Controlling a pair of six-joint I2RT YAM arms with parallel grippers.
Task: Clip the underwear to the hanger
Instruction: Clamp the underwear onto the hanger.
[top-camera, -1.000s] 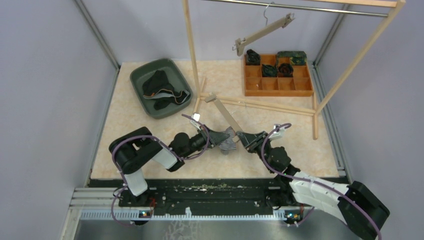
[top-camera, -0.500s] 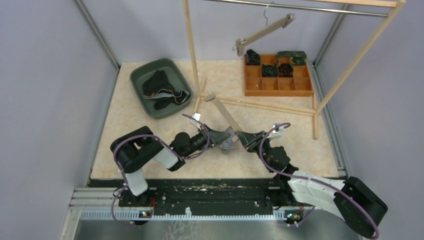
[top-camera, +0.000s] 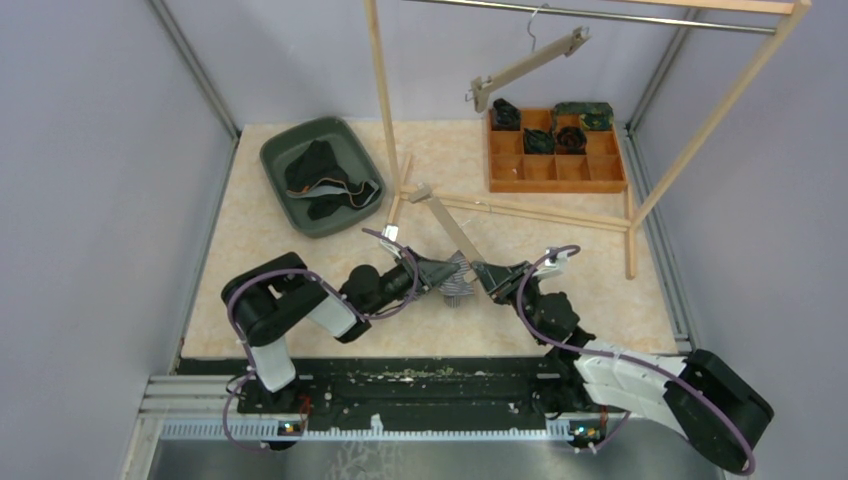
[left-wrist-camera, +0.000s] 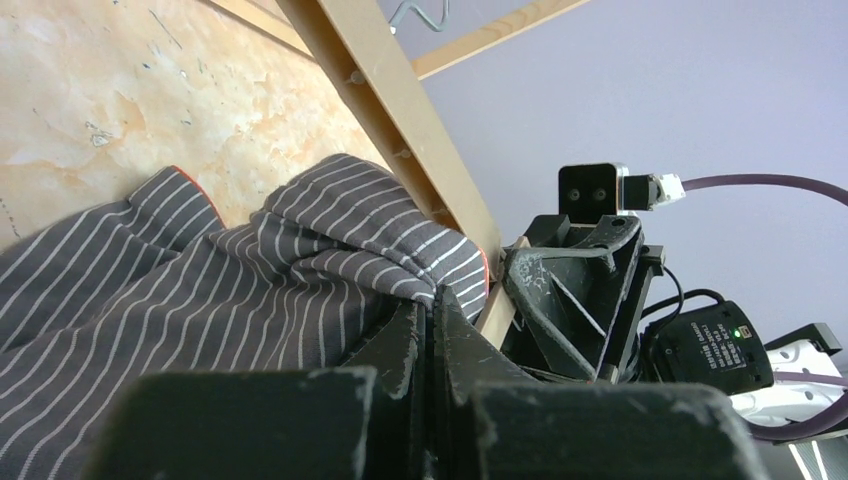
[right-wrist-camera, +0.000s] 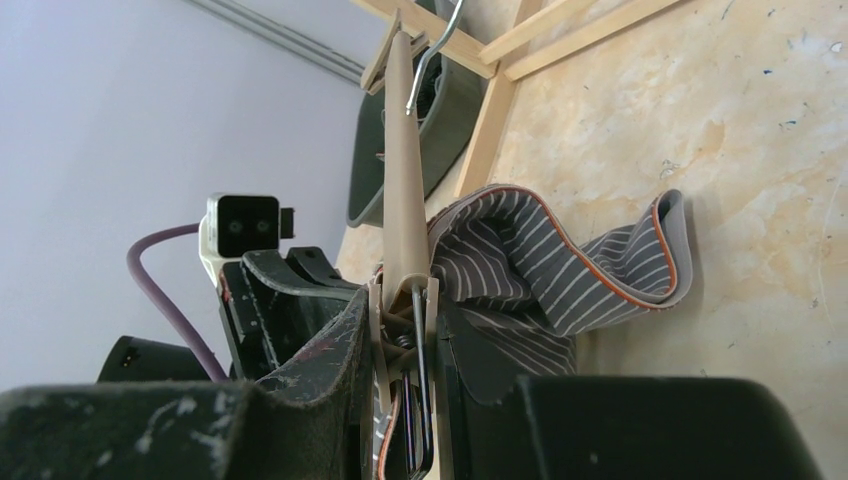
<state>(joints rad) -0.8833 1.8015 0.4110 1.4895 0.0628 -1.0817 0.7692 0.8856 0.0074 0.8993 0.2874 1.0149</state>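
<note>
The grey striped underwear (top-camera: 458, 288) with an orange-edged waistband hangs bunched above the table between my two grippers. My left gripper (top-camera: 437, 272) is shut on a fold of the underwear (left-wrist-camera: 250, 270), its fingertips (left-wrist-camera: 432, 305) pinching the cloth beside the hanger bar (left-wrist-camera: 400, 130). The wooden hanger (top-camera: 447, 225) is held up above the table, its near end at my right gripper (top-camera: 493, 279). In the right wrist view my right gripper (right-wrist-camera: 405, 335) is shut on the hanger's end clip (right-wrist-camera: 400, 310), squeezing it. Striped underwear (right-wrist-camera: 560, 270) lies against the clip's right side.
A green tray (top-camera: 283, 152) with dark clothes sits at the back left. A wooden divided box (top-camera: 555, 180) holding rolled items stands at the back right. A second hanger (top-camera: 525, 65) hangs on the rail of the wooden rack (top-camera: 383, 110), whose base bars (top-camera: 530, 210) cross the table.
The right arm has edged slightly left toward the left gripper. Both grips are unchanged.
</note>
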